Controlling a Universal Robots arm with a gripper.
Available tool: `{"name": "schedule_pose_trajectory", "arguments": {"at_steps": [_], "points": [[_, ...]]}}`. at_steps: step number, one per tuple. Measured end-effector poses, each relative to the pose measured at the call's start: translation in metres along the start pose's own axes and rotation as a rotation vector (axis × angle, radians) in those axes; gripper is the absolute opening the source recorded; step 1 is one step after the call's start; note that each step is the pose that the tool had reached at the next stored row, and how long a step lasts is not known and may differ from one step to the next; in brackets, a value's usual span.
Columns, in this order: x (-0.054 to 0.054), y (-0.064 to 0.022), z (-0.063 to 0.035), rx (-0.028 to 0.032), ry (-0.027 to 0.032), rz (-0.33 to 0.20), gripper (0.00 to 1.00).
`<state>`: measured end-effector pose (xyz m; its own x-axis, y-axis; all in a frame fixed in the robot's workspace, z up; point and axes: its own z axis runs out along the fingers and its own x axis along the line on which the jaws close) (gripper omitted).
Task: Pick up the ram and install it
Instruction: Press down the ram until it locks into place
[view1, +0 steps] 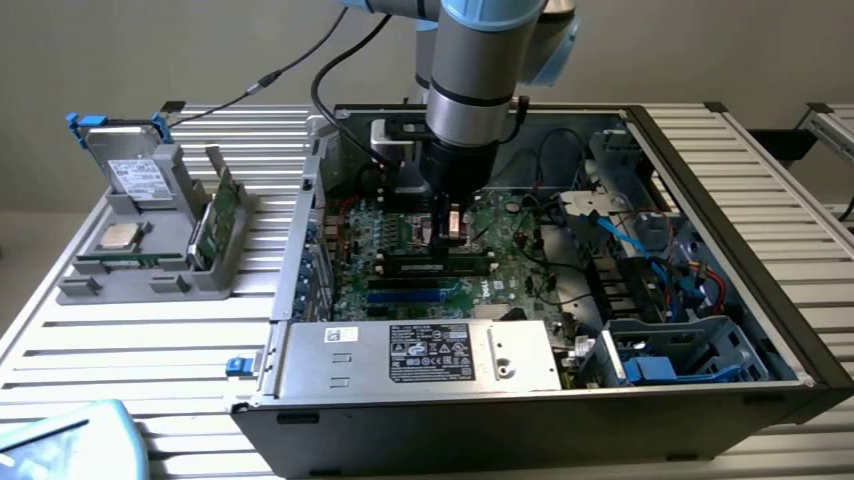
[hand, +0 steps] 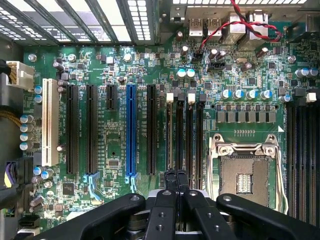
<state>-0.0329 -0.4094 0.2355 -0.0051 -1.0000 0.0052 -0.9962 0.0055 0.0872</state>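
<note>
Closed end effector (hand: 175, 181) at the wrist view's lower centre pinches the ram's top edge, holding the ram (view1: 434, 267) upright over the motherboard (view1: 514, 235) slots, probably for seating, centre of exterior view.

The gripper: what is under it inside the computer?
The ram lies along the motherboard slots, right below the shut gripper. The gripper covers its middle; whether they touch cannot be told.

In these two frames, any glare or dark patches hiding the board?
Exterior view: even light, bright reflections on the slatted table, shadow under the arm around the gripper and ram. Wrist view: case grille blown white; motherboard evenly lit and readable.
</note>
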Motion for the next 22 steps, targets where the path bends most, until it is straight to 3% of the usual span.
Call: {"name": "schedule_pose_trajectory", "arguments": {"at_steps": [9, 18, 22], "points": [[0.000, -0.0009, -0.0001, 0.0011, 0.0000, 0.000, 0.11], [0.007, -0.0305, -0.0026, -0.0070, -0.0033, 0.000, 0.11], [0.007, -0.0327, -0.0028, -0.0078, -0.0037, 0.000, 0.11]]}}
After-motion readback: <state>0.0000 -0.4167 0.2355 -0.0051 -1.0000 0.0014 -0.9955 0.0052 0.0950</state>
